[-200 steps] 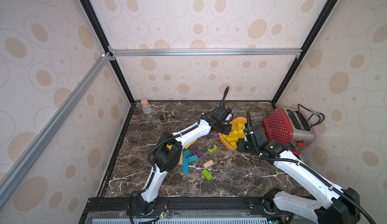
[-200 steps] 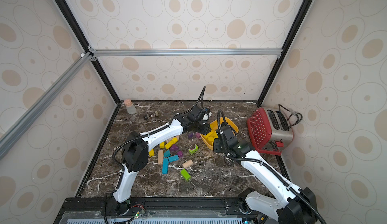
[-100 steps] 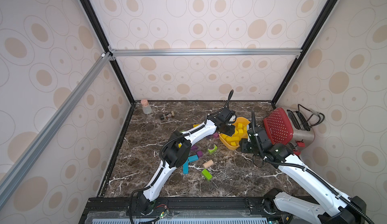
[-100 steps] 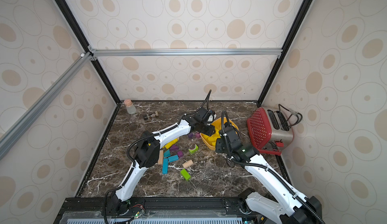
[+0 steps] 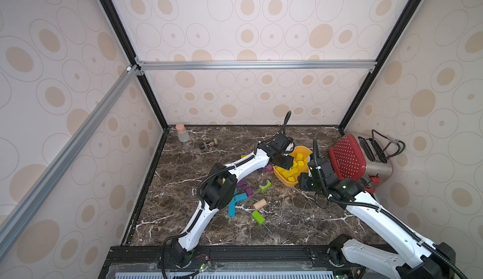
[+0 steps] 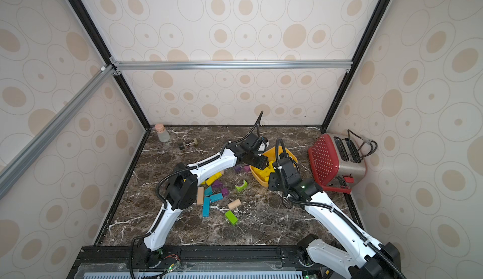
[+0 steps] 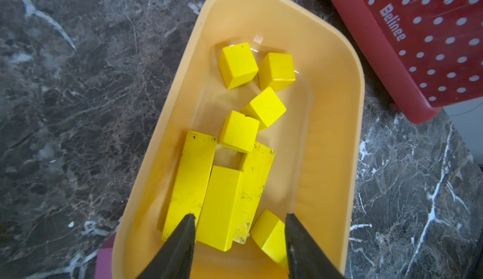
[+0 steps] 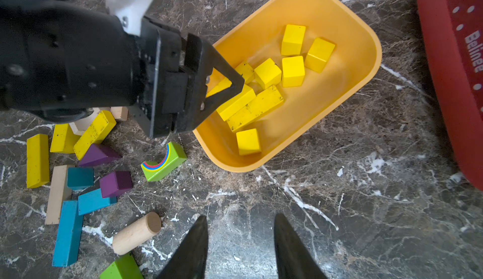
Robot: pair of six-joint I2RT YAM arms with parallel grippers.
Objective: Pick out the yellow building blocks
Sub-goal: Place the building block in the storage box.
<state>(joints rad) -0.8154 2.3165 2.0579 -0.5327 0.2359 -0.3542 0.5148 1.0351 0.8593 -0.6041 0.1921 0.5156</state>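
Your left gripper (image 7: 240, 215), jaws apart over the bowl (image 7: 326, 81) mid-frame, yellow building blocks (image 7: 237, 64) inside, apparently none gripped, right gripper (image 8: 240, 217) parted, empty.

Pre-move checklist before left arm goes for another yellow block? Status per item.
1. Left hand, jaws apart, nothing gripped: ok.
2. Yellow blocks lie inside orange-yellow bowl, none on rim: ok.
3. Tabletop free of yellow: not ok; three yellow pieces lie beside purple wedge.
4. Those pieces free to grasp: cannot tell; neighbours crowd them.
5. Right hand open, empty, outside bowl: ok.
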